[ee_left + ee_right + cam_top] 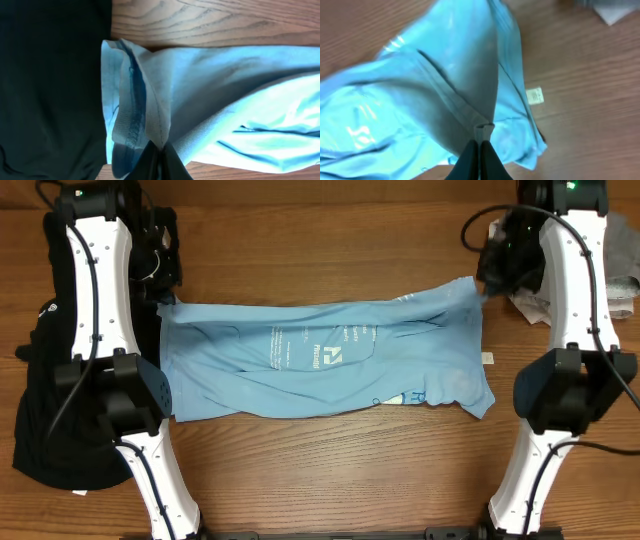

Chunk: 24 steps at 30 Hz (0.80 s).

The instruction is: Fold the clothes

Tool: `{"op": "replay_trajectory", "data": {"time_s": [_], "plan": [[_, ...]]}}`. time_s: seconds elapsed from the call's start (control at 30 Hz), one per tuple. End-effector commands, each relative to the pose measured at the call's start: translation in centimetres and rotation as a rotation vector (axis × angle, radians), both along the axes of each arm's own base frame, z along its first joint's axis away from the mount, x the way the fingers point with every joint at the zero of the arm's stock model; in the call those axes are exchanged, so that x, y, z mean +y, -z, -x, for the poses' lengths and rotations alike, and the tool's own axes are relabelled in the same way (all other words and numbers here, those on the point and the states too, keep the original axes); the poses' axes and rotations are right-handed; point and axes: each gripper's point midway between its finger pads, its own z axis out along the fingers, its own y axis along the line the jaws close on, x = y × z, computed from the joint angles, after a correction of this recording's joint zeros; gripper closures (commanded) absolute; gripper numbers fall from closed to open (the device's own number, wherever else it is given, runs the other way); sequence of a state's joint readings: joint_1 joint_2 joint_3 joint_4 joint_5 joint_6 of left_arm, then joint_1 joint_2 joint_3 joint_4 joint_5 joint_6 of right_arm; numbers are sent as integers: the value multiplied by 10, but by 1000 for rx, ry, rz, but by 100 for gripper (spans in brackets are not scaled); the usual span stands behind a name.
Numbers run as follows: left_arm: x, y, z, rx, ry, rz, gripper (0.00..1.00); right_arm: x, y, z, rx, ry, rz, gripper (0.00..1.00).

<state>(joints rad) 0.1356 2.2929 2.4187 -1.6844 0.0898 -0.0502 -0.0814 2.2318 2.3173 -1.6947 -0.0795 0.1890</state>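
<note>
Light-blue T-shirt hangs from our raised grippers over the middle of our brown wooden table. At the left, a heaped black garment borders it. Our left gripper is pressed together on the shirt's far-left edge, pinching a fold. Our right gripper pinches the far-right corner likewise. Crumpled pale cloth sits far right.

Wooden table — brown, grain running lengthwise.
</note>
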Motion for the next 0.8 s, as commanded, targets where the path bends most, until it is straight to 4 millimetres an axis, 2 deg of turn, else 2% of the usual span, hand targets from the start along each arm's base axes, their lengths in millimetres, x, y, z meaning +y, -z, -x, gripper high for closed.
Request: {"op": "replay_trajectory", "data": {"time_s": [0.0, 0.17, 0.33, 0.4, 0.6, 0.7, 0.77], "plan": [[-14, 12, 11, 61, 30, 11, 96, -4, -3, 29, 49, -11, 42, 96], [-19, 20, 28, 124, 37, 19, 96, -5, 3, 48, 100, -12, 53, 96], [-8, 17, 68, 203, 46, -62, 96, -8, 16, 71, 173, -14, 68, 96], [-4, 20, 77, 229, 50, -87, 96, -7, 23, 76, 197, -15, 66, 96], [8, 45, 95, 317, 41, -130, 96, -6, 44, 90, 254, -18, 61, 96], [12, 65, 98, 328, 25, -127, 96, -6, 57, 96, 273, -19, 59, 96], [14, 72, 95, 311, 18, -129, 94, -6, 65, 95, 264, -19, 60, 96]]}}
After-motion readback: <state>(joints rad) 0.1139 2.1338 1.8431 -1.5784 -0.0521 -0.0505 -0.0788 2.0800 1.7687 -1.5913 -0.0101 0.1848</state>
